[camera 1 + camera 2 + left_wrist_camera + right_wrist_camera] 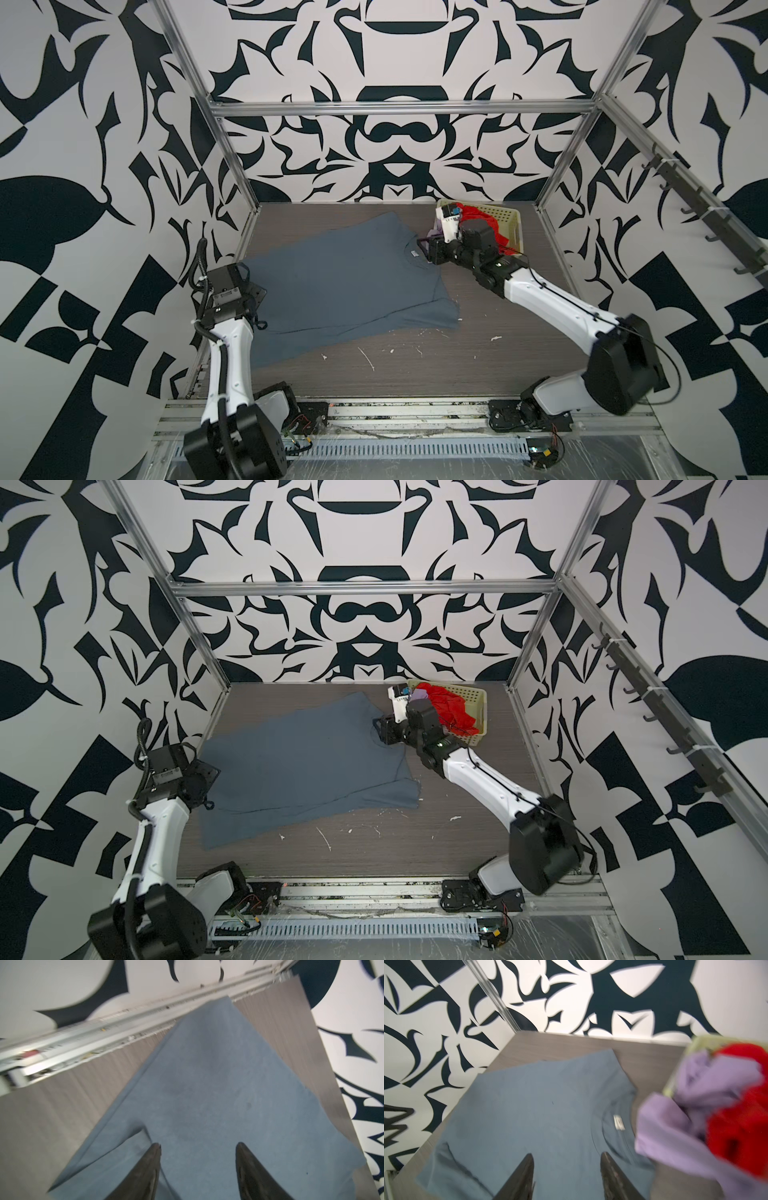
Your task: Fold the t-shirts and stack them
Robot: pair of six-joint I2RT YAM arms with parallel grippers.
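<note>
A cream perforated basket (510,222) stands at the tabletop's (436,374) far right corner. White flecks (367,359) dot the wood-grain surface near its front edge. An aluminium frame (399,109) and black-and-white patterned walls (399,50) surround it.

Both top views look down from above the bench's (415,374) near edge; both wrist cameras face the blue shirt (207,1084) closely.

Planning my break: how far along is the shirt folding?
Done: the blue-grey shirt lies spread on the table. In hand: left gripper and right gripper hover open over it, holding nothing. Left: folding it, then the red shirt and lilac shirt, both crumpled in the basket.
</note>
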